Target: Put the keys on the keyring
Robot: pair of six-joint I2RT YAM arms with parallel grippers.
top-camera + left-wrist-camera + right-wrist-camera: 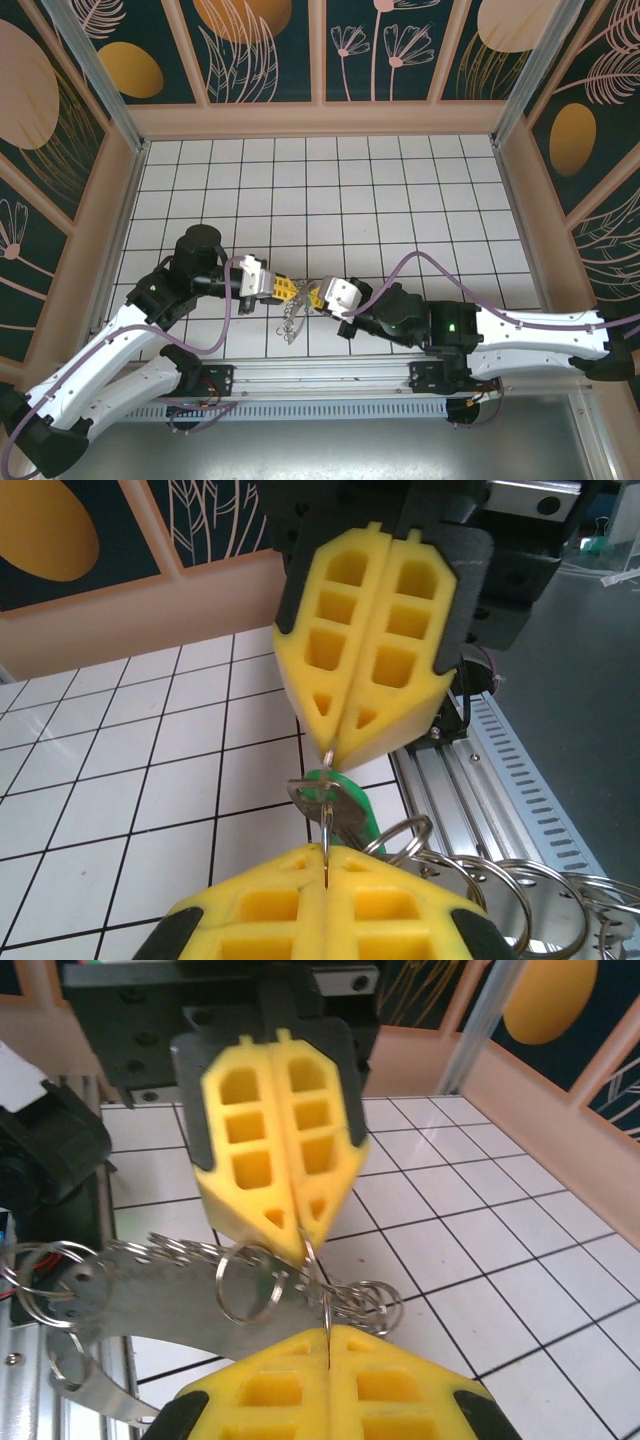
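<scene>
Keys, thin silvery metal, green head, keyring, flat grey metal band

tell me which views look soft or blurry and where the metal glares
Top external: evenly lit and sharp, with only faint shadows by the arms. Left wrist: right gripper and green-headed key are crisp, rings at lower right slightly soft. Right wrist: left gripper is blurred, metal band soft and dull grey without bright glare.
</scene>
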